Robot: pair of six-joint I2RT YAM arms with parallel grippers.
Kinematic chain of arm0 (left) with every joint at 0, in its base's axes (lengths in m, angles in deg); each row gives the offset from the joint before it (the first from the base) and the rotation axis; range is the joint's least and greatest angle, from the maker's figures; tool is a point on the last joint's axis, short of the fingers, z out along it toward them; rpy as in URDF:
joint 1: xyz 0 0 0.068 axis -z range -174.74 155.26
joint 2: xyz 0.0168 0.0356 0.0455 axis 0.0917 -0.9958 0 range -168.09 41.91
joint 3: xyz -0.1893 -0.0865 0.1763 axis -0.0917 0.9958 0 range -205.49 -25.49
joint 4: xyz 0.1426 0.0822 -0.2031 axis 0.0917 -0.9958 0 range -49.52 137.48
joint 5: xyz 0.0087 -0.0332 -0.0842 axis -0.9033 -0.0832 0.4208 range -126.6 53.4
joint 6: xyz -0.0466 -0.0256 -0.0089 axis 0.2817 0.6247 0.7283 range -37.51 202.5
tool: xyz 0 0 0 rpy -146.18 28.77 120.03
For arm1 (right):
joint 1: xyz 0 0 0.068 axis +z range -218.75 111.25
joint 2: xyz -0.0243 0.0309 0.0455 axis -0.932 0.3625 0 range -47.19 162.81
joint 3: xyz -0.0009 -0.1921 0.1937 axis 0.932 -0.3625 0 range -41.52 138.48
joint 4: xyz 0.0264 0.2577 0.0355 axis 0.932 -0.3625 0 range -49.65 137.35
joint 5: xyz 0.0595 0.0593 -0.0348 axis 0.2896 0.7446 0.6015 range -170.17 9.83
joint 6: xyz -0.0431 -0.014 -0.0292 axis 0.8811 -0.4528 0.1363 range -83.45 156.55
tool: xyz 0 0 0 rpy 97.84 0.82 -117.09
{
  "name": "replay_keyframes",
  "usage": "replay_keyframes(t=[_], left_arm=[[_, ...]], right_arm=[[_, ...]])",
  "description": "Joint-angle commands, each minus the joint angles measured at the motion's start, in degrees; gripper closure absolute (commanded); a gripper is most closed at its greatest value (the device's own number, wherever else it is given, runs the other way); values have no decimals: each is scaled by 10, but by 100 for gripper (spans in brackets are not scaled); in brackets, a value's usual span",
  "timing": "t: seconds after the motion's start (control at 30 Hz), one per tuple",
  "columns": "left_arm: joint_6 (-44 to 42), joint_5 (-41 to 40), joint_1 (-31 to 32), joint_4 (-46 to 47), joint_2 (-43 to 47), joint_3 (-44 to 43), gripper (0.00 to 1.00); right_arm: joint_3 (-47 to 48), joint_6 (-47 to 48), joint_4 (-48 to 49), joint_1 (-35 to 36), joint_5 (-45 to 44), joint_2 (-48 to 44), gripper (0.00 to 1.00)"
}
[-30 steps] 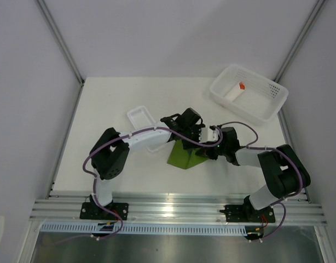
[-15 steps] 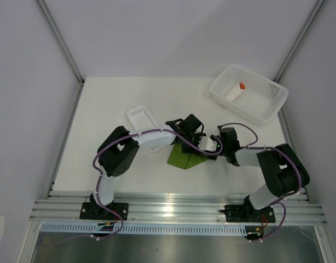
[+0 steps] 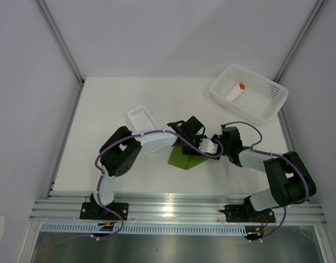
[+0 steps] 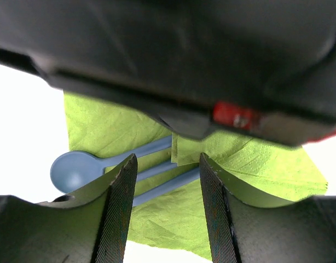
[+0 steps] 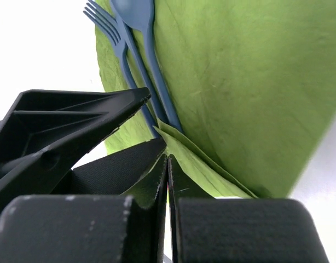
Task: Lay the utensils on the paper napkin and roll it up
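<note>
Two grippers close together near the middle of the table (image 3: 102, 109), both low over the paper napkin (image 3: 181, 159). Left gripper (image 4: 167, 164) about half spread, closed on nothing, its fingers (image 4: 120, 211) standing either side of the three blue handles. Right gripper (image 5: 167, 160) pressed fully together, pinching an upturned, folded flap of the green sheet right beside those handles. Rest of the napkin flat on the tabletop and creased, seen from above as a folded green wedge partly hidden under both wrists. Spoon (image 4: 73, 170), fork and a third utensil side by side on the napkin, touching or nearly so, handles running in under the upturned flap. Spoon bowl out past the sheet's edge on bare white surface, fork tines at the same edge. Behind the left arm, a narrow white tray (image 3: 139, 116), near the napkin and partly covered by the arm. Well apart at the back right corner, a white perforated basket (image 3: 277, 103) with a white piece (image 3: 232, 92) tipped orange inside
</note>
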Motion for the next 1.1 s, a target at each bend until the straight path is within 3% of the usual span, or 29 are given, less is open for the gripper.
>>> replay_keyframes(t=[0.0, 0.53, 1.07], left_arm=[[-12, -1, 4, 4, -8, -16, 47], [-6, -7, 5, 5, -8, -14, 46], [-2, -11, 5, 12, -6, -11, 44]], right_arm=[[28, 35, -62, -8, -42, -31, 97], [20, 101, -177, -124, -139, -89, 92], [6, 34, -26, -150, 19, 47, 94]])
